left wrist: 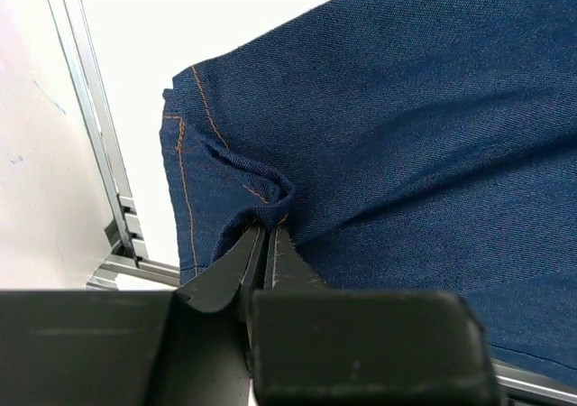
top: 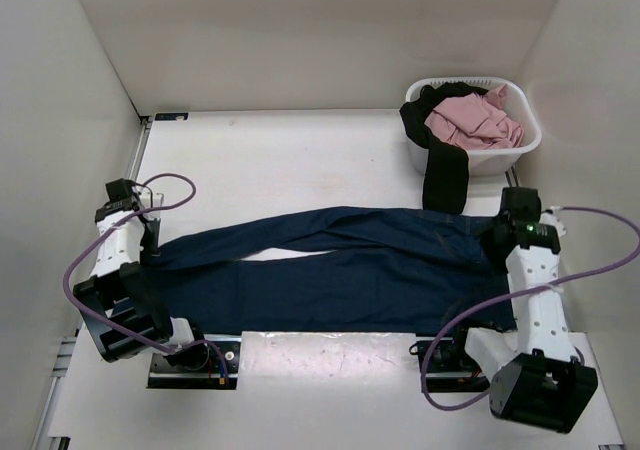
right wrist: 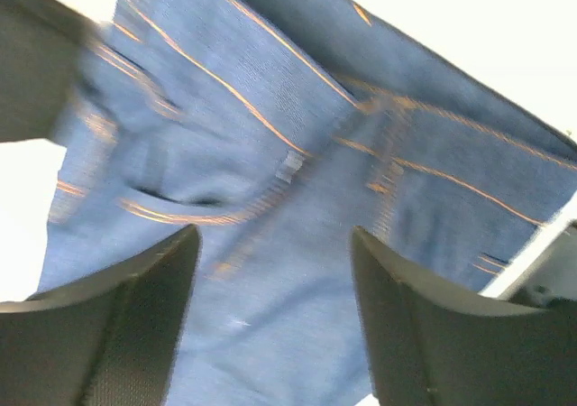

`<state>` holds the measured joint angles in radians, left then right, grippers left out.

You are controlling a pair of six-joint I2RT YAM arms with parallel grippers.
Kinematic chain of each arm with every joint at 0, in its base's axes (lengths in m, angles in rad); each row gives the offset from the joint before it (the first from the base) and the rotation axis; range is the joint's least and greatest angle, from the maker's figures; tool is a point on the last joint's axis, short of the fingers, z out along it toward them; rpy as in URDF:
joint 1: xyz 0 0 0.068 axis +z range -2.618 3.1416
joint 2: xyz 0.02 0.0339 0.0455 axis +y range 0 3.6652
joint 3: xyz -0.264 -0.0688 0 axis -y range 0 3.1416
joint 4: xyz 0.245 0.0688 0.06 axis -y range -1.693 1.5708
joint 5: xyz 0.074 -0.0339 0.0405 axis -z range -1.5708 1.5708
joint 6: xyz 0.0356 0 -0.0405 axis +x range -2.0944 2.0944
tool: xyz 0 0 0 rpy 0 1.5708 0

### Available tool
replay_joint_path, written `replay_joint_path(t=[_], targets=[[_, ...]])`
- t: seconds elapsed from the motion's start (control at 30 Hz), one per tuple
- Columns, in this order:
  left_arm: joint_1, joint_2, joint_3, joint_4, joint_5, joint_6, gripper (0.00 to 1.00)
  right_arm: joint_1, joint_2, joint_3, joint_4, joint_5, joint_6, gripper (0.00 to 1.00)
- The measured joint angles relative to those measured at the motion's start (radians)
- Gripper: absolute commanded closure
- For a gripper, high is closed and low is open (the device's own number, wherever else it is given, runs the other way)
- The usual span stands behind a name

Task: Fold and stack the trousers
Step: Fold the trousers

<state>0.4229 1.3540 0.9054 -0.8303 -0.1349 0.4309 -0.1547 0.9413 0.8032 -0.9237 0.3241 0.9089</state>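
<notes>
Left pincer (left wrist: 267, 233) nipping trousers (left wrist: 406, 135) hem fold

Nothing can be read in any of the three views: no words, brand marks, numbers or signs. The trousers (top: 340, 270) carry a small pale tag (right wrist: 290, 165) among the tan seams, seen from the right wrist (that view is blurred), and no lettering on it can be made out.
</notes>
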Motion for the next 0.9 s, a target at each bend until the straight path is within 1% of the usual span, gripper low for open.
replay_joint_path(t=[0.07,0.17,0.27,0.37,0.47,0.63,0.77,0.8,0.83,0.9], targets=[[0.003,0.000,-0.001,0.003,0.003,0.002,0.86,-0.013,0.046,0.063,0.017,0.006,0.008,0.21],[0.008,-0.001,-0.021,0.016,0.008,0.003,0.86,-0.041,0.162,0.122,0.061,0.006,0.033,0.19],[0.010,-0.001,-0.057,0.021,0.011,0.007,0.86,-0.053,0.309,0.133,0.122,-0.012,0.078,0.19],[0.017,-0.001,-0.071,0.020,0.013,0.012,0.86,-0.059,0.417,0.132,0.154,-0.037,0.126,0.19],[0.026,-0.001,-0.071,0.026,0.016,0.014,0.86,-0.067,0.465,0.129,0.197,-0.058,0.176,0.19],[0.035,0.000,-0.071,0.031,0.021,0.014,0.86,-0.081,0.507,0.116,0.307,-0.027,0.227,0.22],[0.039,0.000,-0.071,0.031,0.021,0.014,0.86,-0.084,0.612,0.119,0.359,-0.013,0.241,0.22],[0.041,0.000,-0.071,0.031,0.021,0.014,0.86,-0.084,0.635,0.118,0.370,-0.011,0.244,0.24],[0.043,0.000,-0.071,0.031,0.021,0.015,0.86,-0.084,0.650,0.115,0.383,-0.008,0.245,0.28],[0.045,0.000,-0.071,0.031,0.021,0.017,0.86,-0.084,0.661,0.110,0.405,0.001,0.247,0.34]])
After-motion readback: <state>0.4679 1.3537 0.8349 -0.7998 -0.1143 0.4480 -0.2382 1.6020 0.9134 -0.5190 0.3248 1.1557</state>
